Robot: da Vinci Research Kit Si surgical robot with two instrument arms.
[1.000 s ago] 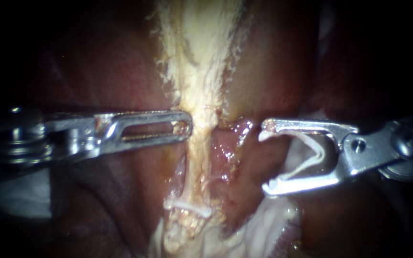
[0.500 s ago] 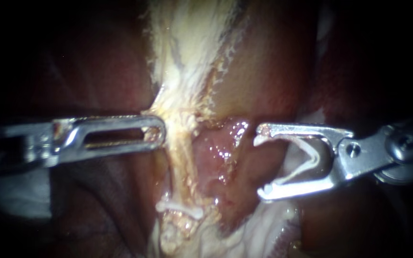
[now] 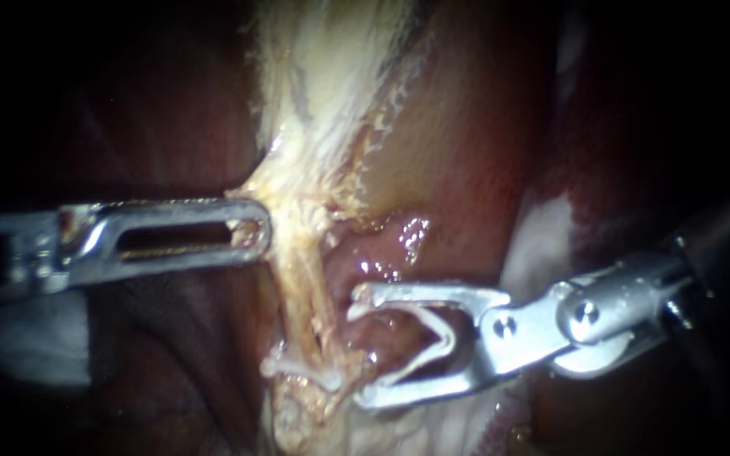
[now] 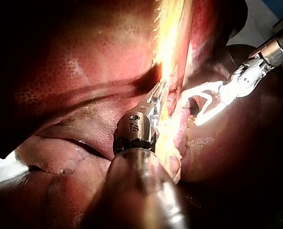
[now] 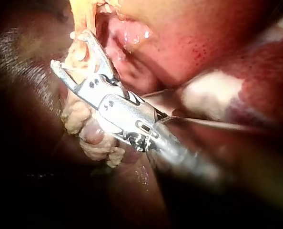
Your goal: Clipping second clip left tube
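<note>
The left tube (image 3: 302, 279) is a pale yellow strand that runs down from the fatty tissue. A white clip (image 3: 302, 370) crosses it low down. My left instrument (image 3: 251, 226) comes in from the left, its slotted jaws shut on the strand's upper part and holding it taut. My right instrument (image 3: 363, 344) holds an open white clip (image 3: 433, 333) between wide-spread jaws. Its tips stand just right of the tube, the upper one above the placed clip, with the lower tip slightly below it and close to that clip's end. The left wrist view shows both instruments, left (image 4: 158, 98) and right (image 4: 198, 106). In the right wrist view the right instrument (image 5: 65, 50) stands against lumpy pale tissue (image 5: 84, 121).
Dark red liver (image 3: 171, 110) lies on both sides of the strand. Wet pink tissue (image 3: 390, 253) glistens just right of the tube, behind the upper jaw. Pale gallbladder wall (image 3: 542, 236) shows behind the right instrument's shaft.
My left instrument has pulled the strand to the left. My right instrument has moved down and left with its clip, from well right of the tube to just beside it.
</note>
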